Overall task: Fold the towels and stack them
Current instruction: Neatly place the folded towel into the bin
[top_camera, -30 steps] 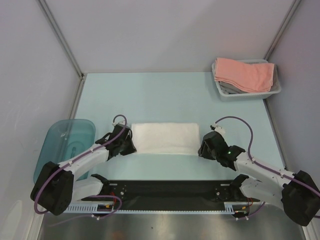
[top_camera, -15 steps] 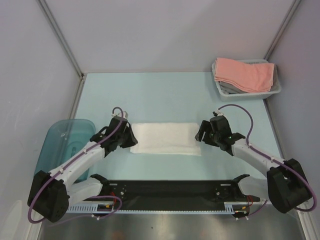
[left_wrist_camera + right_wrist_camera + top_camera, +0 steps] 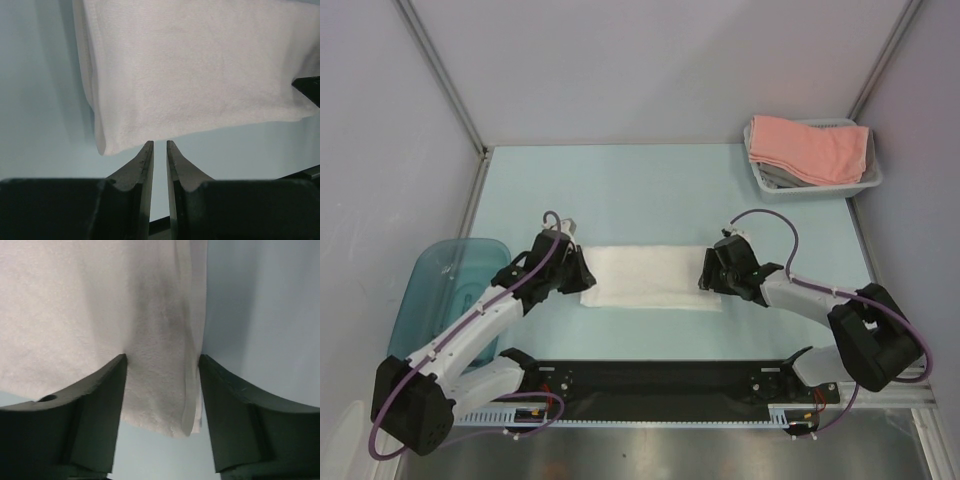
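Jaws of the left gripper stand only a narrow slit apart with nothing between them; bare table shows through the gap, and the tips sit just short of the white towel's near edge, close to its left corner. On the right gripper the jaws are spread wide and straddle the towel's right end. The cloth lies loose between the two fingers, and neither one pinches it.

Three towels are in view. One is the white towel, folded into a long flat rectangle with layered edges at both ends, lying across the middle of the pale blue table between the two grippers. One salmon-pink towel lies draped over the top of the single white basket in the far right corner. One grey towel is underneath it, with only a strip showing at the basket's near left side.

A single teal tub sits at the table's left edge, beside the left arm and well apart from the white towel.

Both arms reach in from the near edge, one to each end of the towel.
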Robot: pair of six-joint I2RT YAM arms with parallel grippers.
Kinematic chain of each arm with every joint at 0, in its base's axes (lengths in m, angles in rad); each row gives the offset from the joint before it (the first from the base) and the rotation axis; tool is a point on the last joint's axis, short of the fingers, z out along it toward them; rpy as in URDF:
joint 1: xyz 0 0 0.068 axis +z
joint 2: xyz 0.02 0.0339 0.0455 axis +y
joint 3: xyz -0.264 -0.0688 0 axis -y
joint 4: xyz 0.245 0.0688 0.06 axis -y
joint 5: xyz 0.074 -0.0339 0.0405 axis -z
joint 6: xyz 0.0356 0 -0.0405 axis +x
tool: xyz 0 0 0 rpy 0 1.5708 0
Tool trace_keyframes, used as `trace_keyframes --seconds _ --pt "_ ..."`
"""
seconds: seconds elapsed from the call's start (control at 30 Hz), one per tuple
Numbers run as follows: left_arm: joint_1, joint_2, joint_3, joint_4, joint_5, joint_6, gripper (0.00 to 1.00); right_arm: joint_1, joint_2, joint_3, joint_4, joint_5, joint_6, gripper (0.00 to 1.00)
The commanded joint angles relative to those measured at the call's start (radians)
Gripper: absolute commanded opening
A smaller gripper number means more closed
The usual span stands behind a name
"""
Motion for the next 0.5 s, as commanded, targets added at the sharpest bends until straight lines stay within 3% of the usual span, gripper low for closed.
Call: trace_keyframes --seconds 0.0,0.17,0.27,0.3,0.33,0.47 --pt "-0.006 -0.032 0.043 -0.013 0.02 0.025 0.21 0.028 0.037 0.032 -0.033 0.101 0.026 0.61" --pt "-0.006 -0.04 0.041 -0.021 0.027 0.033 0.21 0.061 0.1 0.087 -0.082 0.138 0.025 0.45" --pt "-0.006 -0.052 0.049 -0.027 0.033 0.046 0.21 0.072 0.135 0.119 -0.125 0.158 0.025 0.24" --pt "-0.007 -0.058 0.052 -0.032 0.038 0.056 0.2 0.074 0.141 0.142 -0.142 0.17 0.026 0.1" --pt "-0.007 -0.066 0.06 -0.042 0.041 0.078 0.2 0.074 0.15 0.157 -0.155 0.17 0.02 0.04" --pt "-0.007 -0.112 0.066 -0.059 0.047 0.109 0.2 0.074 0.176 0.248 -0.24 0.234 -0.026 0.0"
